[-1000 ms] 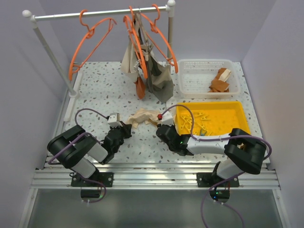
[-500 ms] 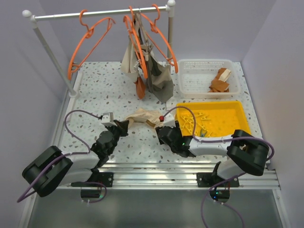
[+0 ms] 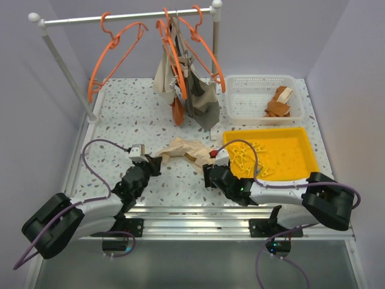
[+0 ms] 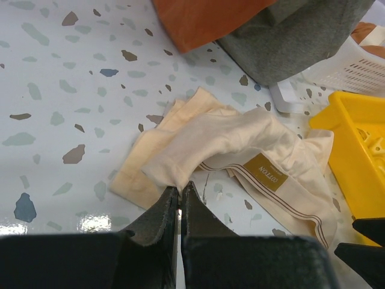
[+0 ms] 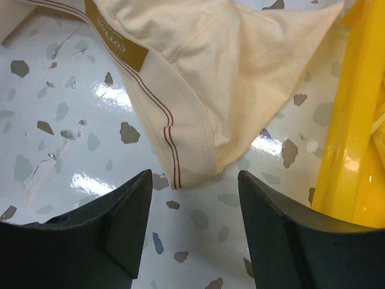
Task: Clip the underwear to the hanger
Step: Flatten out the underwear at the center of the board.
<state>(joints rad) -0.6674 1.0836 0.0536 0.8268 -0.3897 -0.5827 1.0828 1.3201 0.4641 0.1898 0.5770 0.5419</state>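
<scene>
Pinching the underwear (image 4: 240, 138) edge, left fingers (image 4: 157, 218) are pressing together; right fingers (image 5: 114, 224) are hovering spread, underwear at their 12 o'clock.

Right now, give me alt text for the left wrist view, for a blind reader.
The left gripper, shut, pinches a fold of the cream underwear crumpled on a speckled table. A yellow tray sits right; grey cloth and orange cloth at top.
</scene>
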